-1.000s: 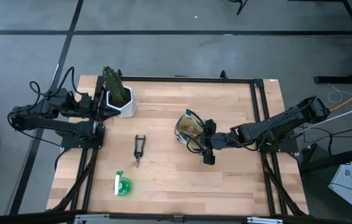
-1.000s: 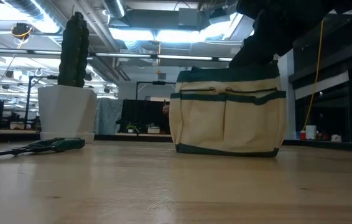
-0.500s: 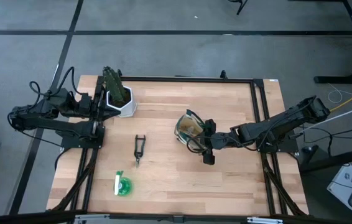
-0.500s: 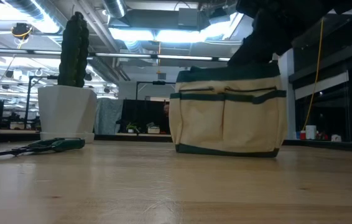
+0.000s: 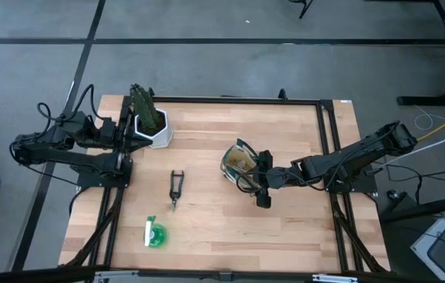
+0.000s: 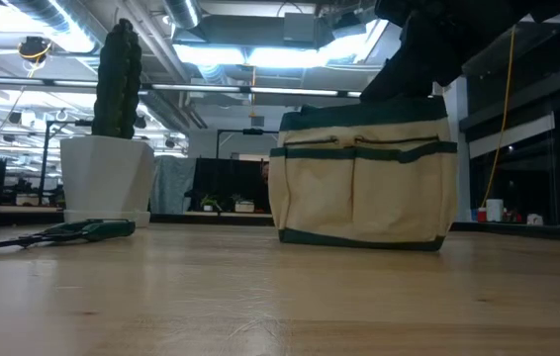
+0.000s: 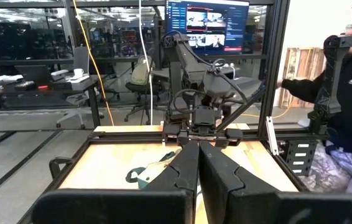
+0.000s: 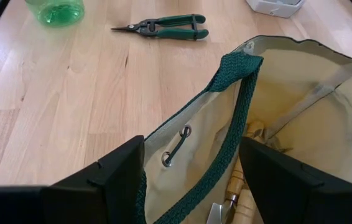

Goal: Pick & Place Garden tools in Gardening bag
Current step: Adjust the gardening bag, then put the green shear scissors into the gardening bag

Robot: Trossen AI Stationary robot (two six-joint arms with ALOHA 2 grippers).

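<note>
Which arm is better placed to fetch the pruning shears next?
Probably the right: its claw is open at the gardening bag, nearer the pruning shears. The left claw waits shut by the plant pot.

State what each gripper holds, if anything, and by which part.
The right gripper is open astride the bag's green handle, not clamped. The left gripper is shut and holds nothing.

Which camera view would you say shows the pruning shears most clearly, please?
The right wrist view: the pruning shears lie unobstructed on the table, blades and green handles distinct. The high view shows them small; the low view edge-on; the left wrist view not at all.
</note>
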